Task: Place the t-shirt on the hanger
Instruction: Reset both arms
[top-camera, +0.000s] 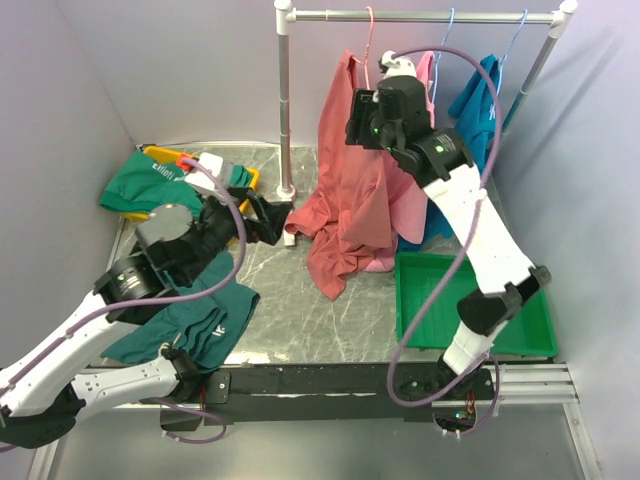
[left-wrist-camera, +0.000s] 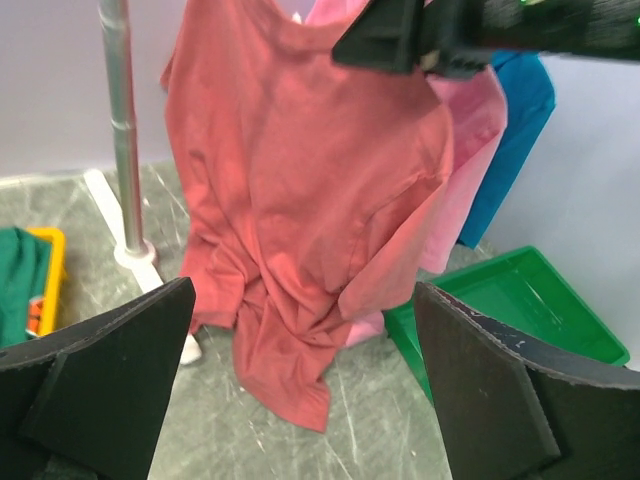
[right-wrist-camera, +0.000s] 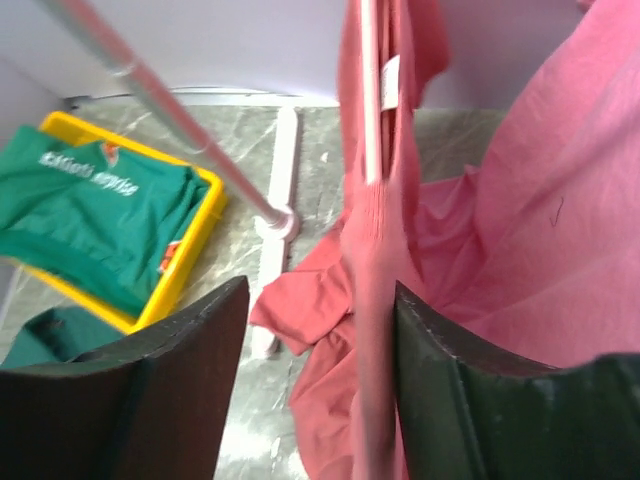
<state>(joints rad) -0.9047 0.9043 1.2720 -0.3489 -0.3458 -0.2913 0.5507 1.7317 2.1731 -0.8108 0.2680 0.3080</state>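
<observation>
The brick-red t-shirt (top-camera: 350, 190) hangs from the salmon-pink hanger (top-camera: 369, 45) on the rail, and its lower part lies crumpled on the table. My right gripper (top-camera: 354, 118) is open at the shirt's neck. In the right wrist view (right-wrist-camera: 320, 300) the shirt's edge (right-wrist-camera: 372, 300) runs between the jaws, close to the right finger, with the hanger wire (right-wrist-camera: 368, 90) above. My left gripper (top-camera: 280, 218) is open and empty, beside the rack post, facing the shirt (left-wrist-camera: 310, 180) from a short distance (left-wrist-camera: 304, 290).
The rack post (top-camera: 285, 110) stands left of the shirt. A light pink shirt (top-camera: 428, 75) and a teal-blue shirt (top-camera: 482, 110) hang on light blue hangers (top-camera: 450, 30). A green tray (top-camera: 500, 310), a yellow tray (top-camera: 250, 178) with a green shirt, and a dark green shirt (top-camera: 200, 315) lie around.
</observation>
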